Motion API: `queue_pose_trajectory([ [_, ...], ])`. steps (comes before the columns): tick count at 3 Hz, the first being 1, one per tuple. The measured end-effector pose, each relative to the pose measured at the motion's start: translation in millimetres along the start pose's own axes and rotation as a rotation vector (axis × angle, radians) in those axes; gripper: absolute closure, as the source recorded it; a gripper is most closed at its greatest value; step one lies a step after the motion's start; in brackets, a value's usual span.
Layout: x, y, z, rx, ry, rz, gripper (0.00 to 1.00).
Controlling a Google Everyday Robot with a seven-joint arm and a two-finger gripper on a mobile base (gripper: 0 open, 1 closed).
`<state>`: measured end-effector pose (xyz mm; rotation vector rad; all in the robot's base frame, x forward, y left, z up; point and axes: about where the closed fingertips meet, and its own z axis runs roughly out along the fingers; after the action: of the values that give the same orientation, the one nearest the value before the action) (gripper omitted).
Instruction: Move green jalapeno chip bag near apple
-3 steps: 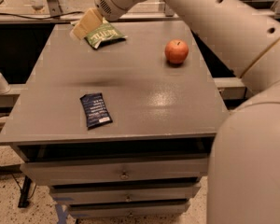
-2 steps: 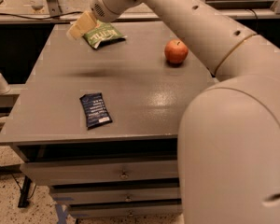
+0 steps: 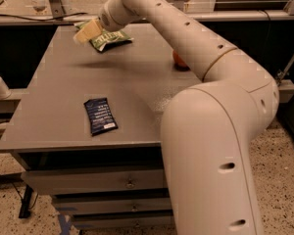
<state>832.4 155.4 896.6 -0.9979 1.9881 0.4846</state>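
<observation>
The green jalapeno chip bag lies flat on the far left part of the grey table. My gripper, with pale yellow fingers, is open above the bag's left end and doesn't hold it. The apple sits at the far right of the table. Only a small orange edge of it shows behind my arm. The bag is well to the left of the apple.
A small dark blue flat packet lies near the table's front edge. My large white arm covers the right side of the view. Drawers sit under the tabletop. A glass partition and a rail run behind the table.
My arm has swung further across the view and now hides most of the apple. The bag still lies at the far left, on the table.
</observation>
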Motion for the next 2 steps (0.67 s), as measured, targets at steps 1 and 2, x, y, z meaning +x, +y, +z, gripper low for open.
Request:
queue_pose_trajectory([
  [1,17.5,-14.0,25.7,-0.004,0.004,0.037,0.0],
  [2,36.4,-21.3,48.0,-0.013,0.026,0.05,0.0],
])
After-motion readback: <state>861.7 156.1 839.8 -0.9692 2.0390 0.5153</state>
